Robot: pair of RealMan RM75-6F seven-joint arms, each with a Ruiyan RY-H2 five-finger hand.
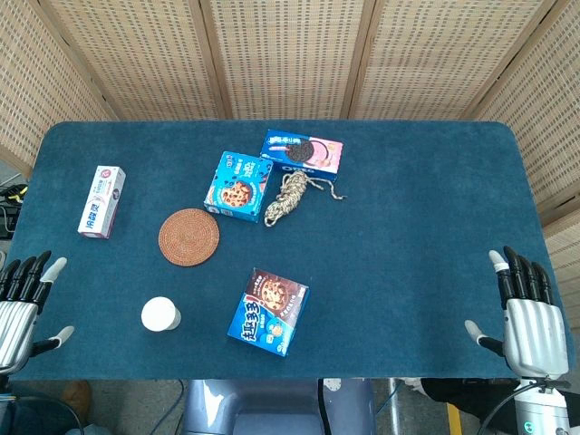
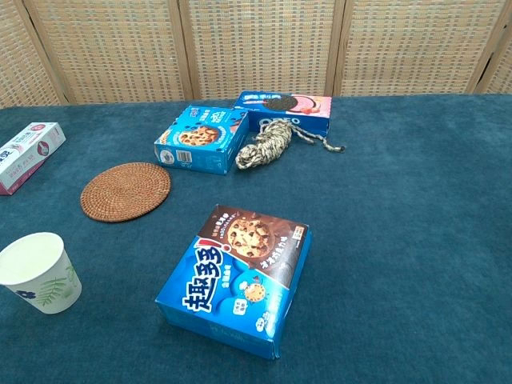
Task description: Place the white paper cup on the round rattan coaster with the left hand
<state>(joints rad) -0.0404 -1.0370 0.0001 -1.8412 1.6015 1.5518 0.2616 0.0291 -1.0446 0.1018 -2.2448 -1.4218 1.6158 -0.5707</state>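
The white paper cup [image 1: 160, 314] [image 2: 40, 272] stands upright near the table's front left, with a green leaf print on its side. The round rattan coaster [image 1: 188, 236] [image 2: 126, 190] lies flat beyond it, bare. My left hand [image 1: 23, 301] hovers at the table's left front edge, fingers spread, holding nothing, well left of the cup. My right hand [image 1: 523, 311] is at the right front edge, fingers spread and empty. Neither hand shows in the chest view.
A blue cookie box [image 1: 268, 311] [image 2: 237, 278] lies right of the cup. Another cookie box [image 1: 237, 186], an Oreo box [image 1: 303, 150] and a rope bundle [image 1: 292, 197] sit behind the coaster. A toothpaste box [image 1: 101, 201] lies at the left.
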